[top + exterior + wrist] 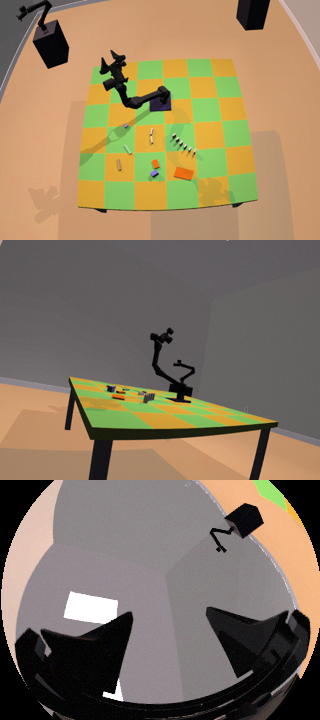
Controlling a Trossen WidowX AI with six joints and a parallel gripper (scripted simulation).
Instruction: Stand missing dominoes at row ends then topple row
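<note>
A diagonal row of several white dominoes [184, 146] [146, 398] stands upright on the checkered table. Two more white dominoes lie left of the row in the top view, end to end at a slight angle: an upper one [151, 131] and a lower one [151, 140]. My gripper [107, 54] [171, 614] is open and empty, raised high over the table's far left corner, well away from all dominoes. In the wrist view only walls, ceiling and floor show between the fingers.
An orange slab [183, 173] [118, 397], a smaller orange block [155, 164] [120, 392] and a purple block [154, 173] [111, 388] lie near the row. A pale green bar [127, 149], a brown bar [118, 164] and a grey block [125, 125] lie further left. Another arm stands on a black pedestal [52, 49].
</note>
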